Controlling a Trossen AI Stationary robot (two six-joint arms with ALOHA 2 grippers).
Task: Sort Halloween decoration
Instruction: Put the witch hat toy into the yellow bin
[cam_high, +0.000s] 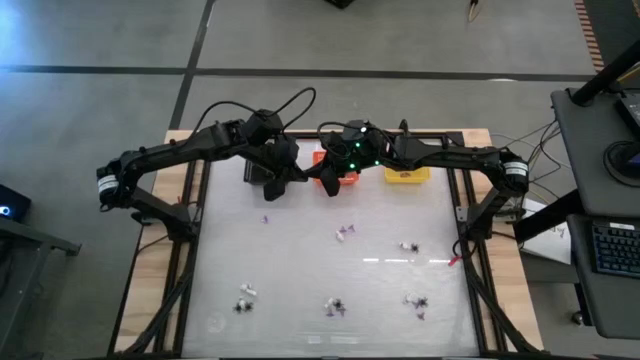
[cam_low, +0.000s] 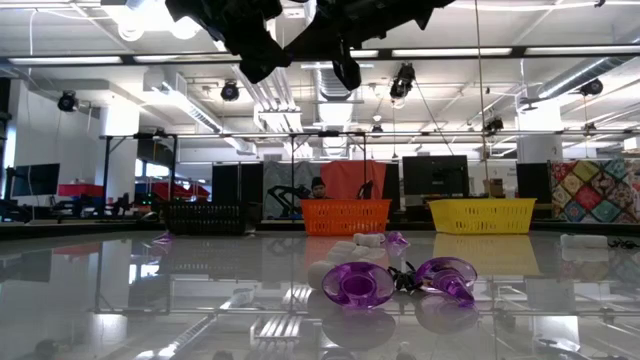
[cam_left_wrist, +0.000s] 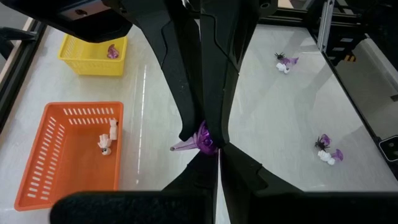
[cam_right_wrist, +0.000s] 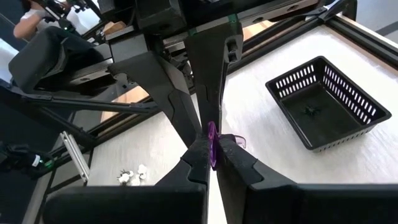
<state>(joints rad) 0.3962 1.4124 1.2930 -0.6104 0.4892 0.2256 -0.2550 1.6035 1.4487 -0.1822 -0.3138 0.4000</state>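
Both grippers meet above the far middle of the table, over the basket row. Left gripper (cam_left_wrist: 208, 146) is clamped on a purple trinket (cam_left_wrist: 202, 140); the piece sits right at the fingertips, a pointed bit sticking out to one side. Right gripper (cam_right_wrist: 212, 149) is also pinched on a purple trinket (cam_right_wrist: 213, 144), thin purple edge showing between its closed fingers, a small lobe poking out beside them. Whether it's the same piece in both, cannot tell; in the high view the two grippers (cam_high: 300, 178) (cam_high: 330, 182) are just beside each other, near the orange basket (cam_high: 318, 158).

Black basket (cam_right_wrist: 323, 102) holds one black spider (cam_right_wrist: 310, 111). Orange basket holds a white bit (cam_left_wrist: 107, 138). Yellow basket (cam_left_wrist: 93, 56) holds a purple piece (cam_left_wrist: 112, 51).

Remaining decorations lie scattered on the table (cam_high: 300, 270), well apart from both grippers: small clusters mid-table (cam_high: 346, 233) (cam_high: 408, 246) and along the near edge (cam_high: 245, 297) (cam_high: 335, 307) (cam_high: 418, 302). Low view shows purple rings (cam_low: 360, 285) with a black spider up close.
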